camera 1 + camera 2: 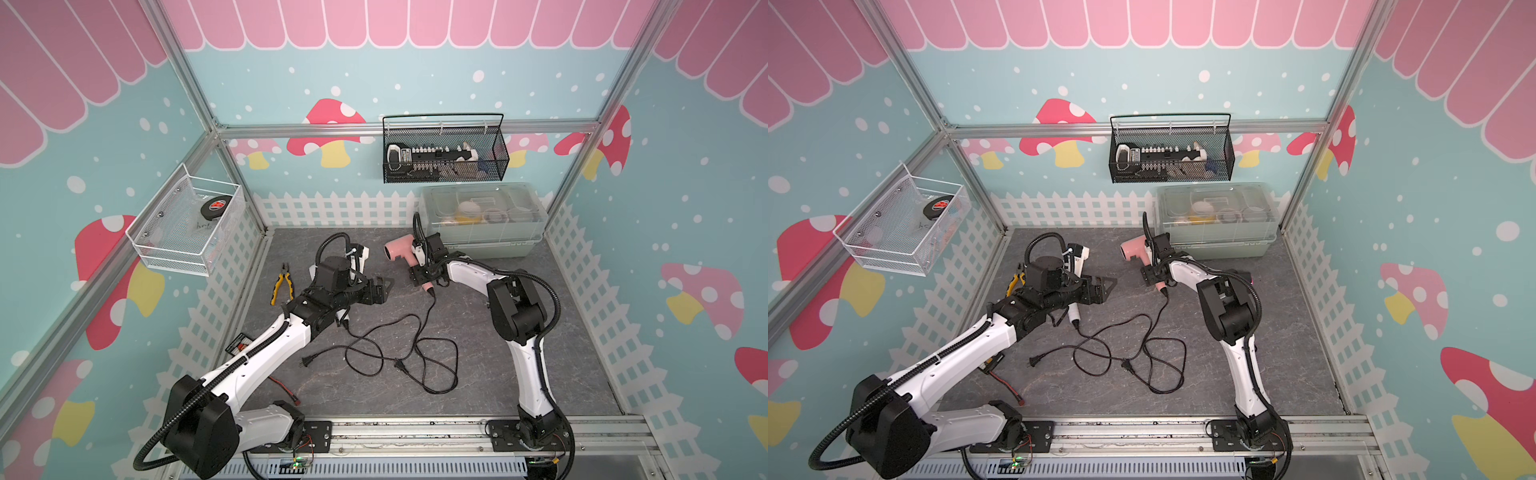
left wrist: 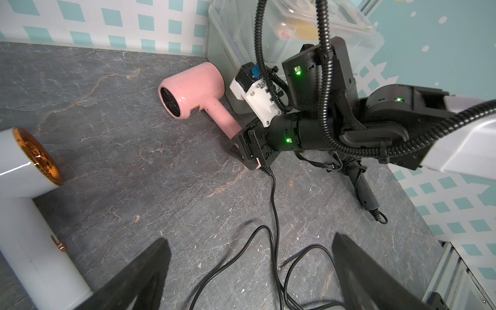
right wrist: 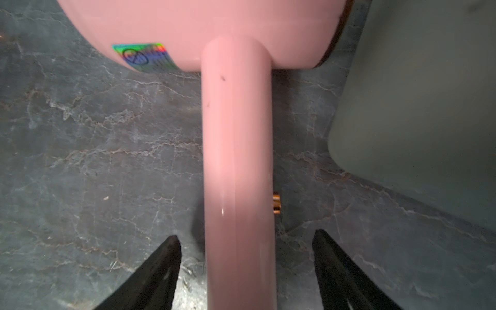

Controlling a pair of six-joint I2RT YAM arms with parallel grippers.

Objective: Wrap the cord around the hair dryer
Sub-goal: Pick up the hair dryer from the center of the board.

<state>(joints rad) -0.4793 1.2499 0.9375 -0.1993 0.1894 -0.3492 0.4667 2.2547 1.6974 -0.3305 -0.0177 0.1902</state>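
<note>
My right tool (image 3: 245,236) straddles the handle of the pink plastic hair dryer (image 1: 399,251). The dryer lies on its side on the grey marbled counter (image 1: 540,374), its barrel just beside the clear-lidded plastic storage box (image 1: 482,245) at the back. The jaws stand apart, a strip of counter showing on each side of the handle, and nothing is gripped. My left tool (image 2: 251,239), jaws spread wide and empty, hovers over the middle of the counter, near a white hair dryer (image 2: 26,214) lying under that arm. The thin black cord (image 2: 273,204) runs from the end of the pink handle into loose loops on the counter, crossing a second cord. None of it is wound on the dryer. I judge this the opening step, securing the dryer before any wrapping. Next, the right tool must pinch the handle firmly. The left must then pick up the pink dryer's cord close to the handle, not the white dryer's.
</note>
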